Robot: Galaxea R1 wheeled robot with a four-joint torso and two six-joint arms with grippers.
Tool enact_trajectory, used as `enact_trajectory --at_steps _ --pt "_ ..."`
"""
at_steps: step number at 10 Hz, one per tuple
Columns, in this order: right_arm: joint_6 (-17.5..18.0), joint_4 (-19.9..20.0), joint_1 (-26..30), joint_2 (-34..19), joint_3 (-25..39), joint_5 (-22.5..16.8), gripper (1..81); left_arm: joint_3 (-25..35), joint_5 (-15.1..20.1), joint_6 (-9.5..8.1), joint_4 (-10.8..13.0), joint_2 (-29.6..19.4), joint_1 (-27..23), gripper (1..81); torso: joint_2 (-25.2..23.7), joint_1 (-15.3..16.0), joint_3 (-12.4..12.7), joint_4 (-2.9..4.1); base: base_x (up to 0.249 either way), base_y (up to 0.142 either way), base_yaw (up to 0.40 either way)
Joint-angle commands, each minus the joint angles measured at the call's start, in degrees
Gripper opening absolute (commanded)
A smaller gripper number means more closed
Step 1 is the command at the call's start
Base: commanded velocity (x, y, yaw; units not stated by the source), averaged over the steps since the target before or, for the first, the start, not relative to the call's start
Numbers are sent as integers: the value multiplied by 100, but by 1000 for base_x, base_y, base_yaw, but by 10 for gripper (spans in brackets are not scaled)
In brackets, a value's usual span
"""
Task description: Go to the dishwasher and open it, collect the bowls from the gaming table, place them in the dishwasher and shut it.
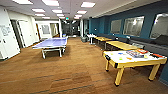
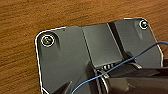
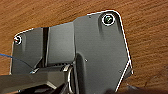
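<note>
Several small bright spots, blue (image 1: 120,53), green (image 1: 121,59) and orange (image 1: 129,58) among them, lay on the glossy white top of the gaming table (image 1: 117,62), the bench with the yellow rim and yellow legs; we took these for the bowls, though their shapes were too blurred for us to be sure. Beside them on the same top lay a flat printed box (image 1: 135,54) and a red item (image 1: 142,51), nearer the wall than the spots. Beyond the gaming table, along the teal wall (image 1: 105,21), stood a row of wooden-topped tables (image 1: 121,45). Well apart from the gaming table, across the brown carpet (image 1: 75,67), stood a blue table-tennis table (image 1: 51,43), with white doors (image 1: 25,33) behind it.

In both wrist views we saw the same brown carpet beneath the robot's dark plate, and a thin blue cable (image 2: 120,65) ran across the left one. We could not tell how the jaws of either arm stood, nor whether they had hold of anything.
</note>
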Motion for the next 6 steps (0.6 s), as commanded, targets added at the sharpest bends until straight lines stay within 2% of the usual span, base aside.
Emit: enact_trajectory --at_steps 1,6 --pt "-10 -13 303 -11 9 -271 811 11 279 41 41 30 -306 811 0 0 0 0 256 0 0" --pt "-1 -4 294 -28 0 -156 811 11 279 41 41 38 -298 811 0 0 0 0 256 0 0"
